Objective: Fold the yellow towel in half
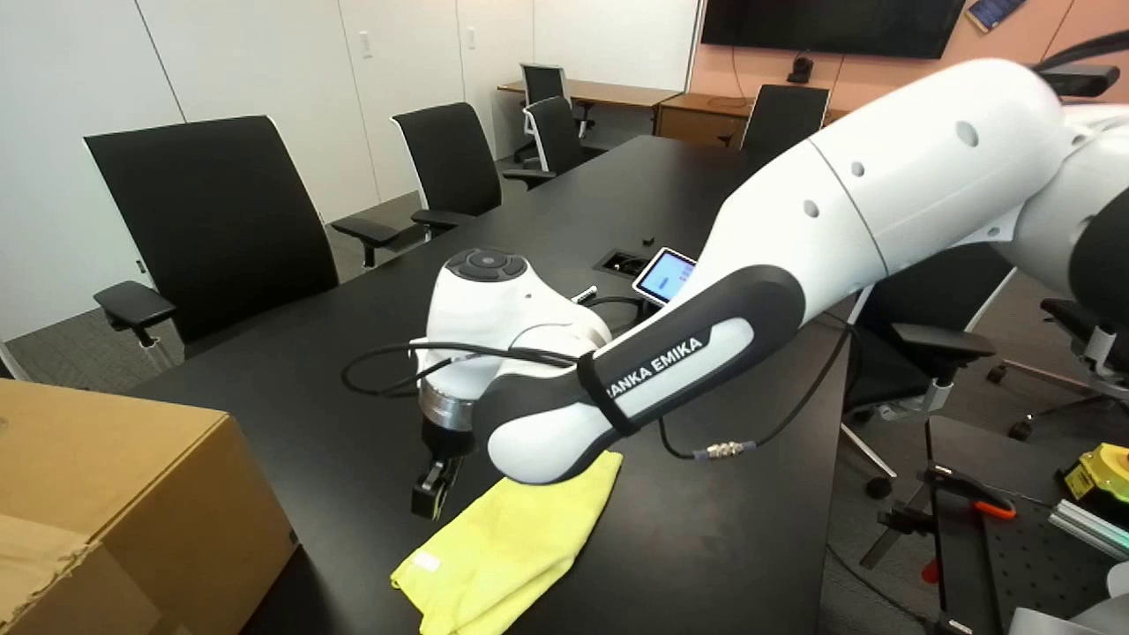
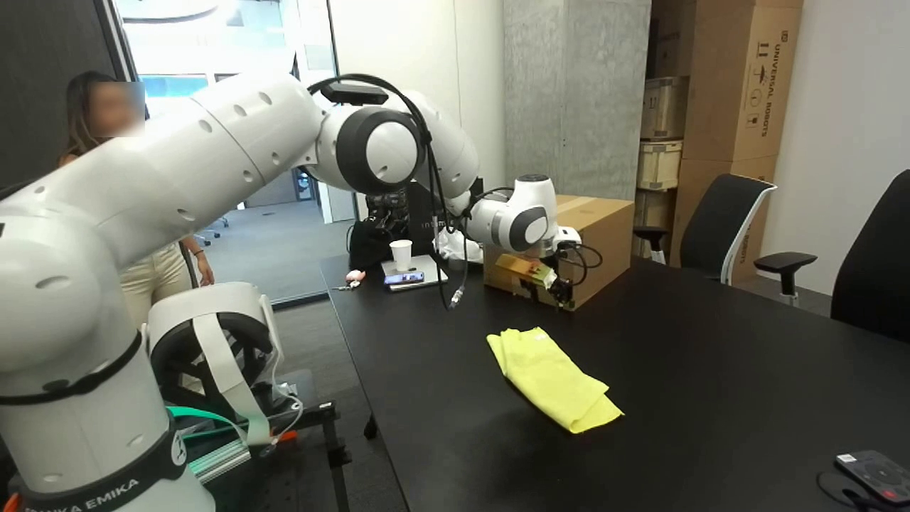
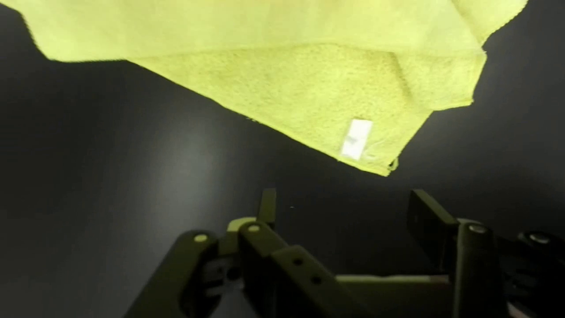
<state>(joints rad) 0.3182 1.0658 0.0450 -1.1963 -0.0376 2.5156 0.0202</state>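
The yellow towel (image 1: 529, 538) lies on the black table and also shows in an exterior view (image 2: 551, 384), long, narrow and layered. In the wrist view the towel (image 3: 304, 84) fills the top. A smoother layer there overlaps a rougher one that has a white tag (image 3: 356, 139) at its corner. My gripper (image 3: 342, 198) is open, with nothing between its fingers, just off the tagged corner. In the exterior views the gripper (image 1: 434, 494) (image 2: 563, 290) hangs above the table beside the towel's end, apart from it. The forearm hides part of the towel's surroundings in an exterior view.
A tan cardboard box (image 1: 132, 494) (image 2: 601, 242) stands close to the gripper. A white cup (image 2: 401, 254) and a phone (image 2: 404, 278) sit near the table's edge. A small tablet (image 1: 666, 275) and a black remote (image 2: 878, 475) lie on the table. Chairs line it.
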